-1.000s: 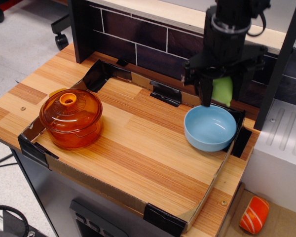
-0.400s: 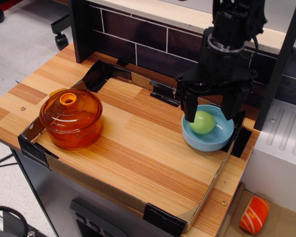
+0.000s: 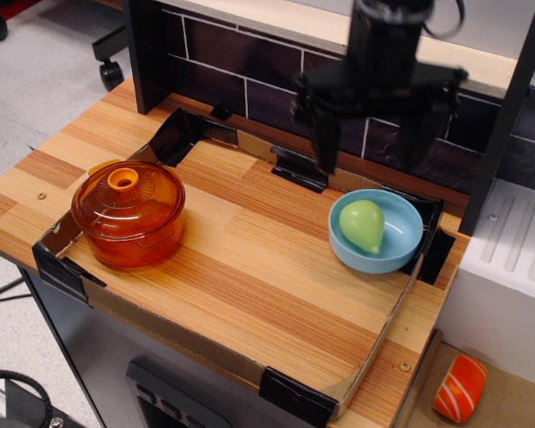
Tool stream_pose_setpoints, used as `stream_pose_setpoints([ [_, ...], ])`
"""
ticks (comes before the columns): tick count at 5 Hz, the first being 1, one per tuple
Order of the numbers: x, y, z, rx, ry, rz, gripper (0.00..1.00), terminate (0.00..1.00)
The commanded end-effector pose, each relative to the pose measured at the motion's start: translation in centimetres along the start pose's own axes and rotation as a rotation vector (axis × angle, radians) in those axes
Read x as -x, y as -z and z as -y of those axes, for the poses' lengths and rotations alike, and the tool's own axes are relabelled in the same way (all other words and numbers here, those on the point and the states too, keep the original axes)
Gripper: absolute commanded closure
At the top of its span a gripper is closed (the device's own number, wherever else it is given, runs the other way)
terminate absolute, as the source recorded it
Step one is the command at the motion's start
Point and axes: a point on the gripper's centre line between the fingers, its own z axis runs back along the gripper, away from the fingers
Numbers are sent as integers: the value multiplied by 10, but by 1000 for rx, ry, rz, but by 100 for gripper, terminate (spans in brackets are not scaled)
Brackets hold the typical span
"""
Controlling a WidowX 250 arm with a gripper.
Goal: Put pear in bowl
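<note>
The light-green pear (image 3: 362, 225) lies inside the light-blue bowl (image 3: 401, 250) at the right of the wooden tabletop. My gripper (image 3: 371, 153) hangs above and behind the bowl, raised clear of it. Its two black fingers (image 3: 322, 138) are spread wide apart and hold nothing.
An orange translucent lidded pot (image 3: 128, 212) stands at the left of the table. A low cardboard rim with black corner brackets (image 3: 294, 394) edges the work area. A dark tiled back wall (image 3: 241, 71) runs behind. An orange-and-white striped toy (image 3: 459, 388) lies off the table at the lower right.
The gripper carried the pear down into the bowl, let go of it, then rose and shifted left with its fingers open. The pear now rests in the bowl.
</note>
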Motion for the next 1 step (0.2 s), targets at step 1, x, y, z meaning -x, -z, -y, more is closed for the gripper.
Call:
stream_pose_setpoints([
  [1,-4,-29,-16,5,17,9,0,100],
])
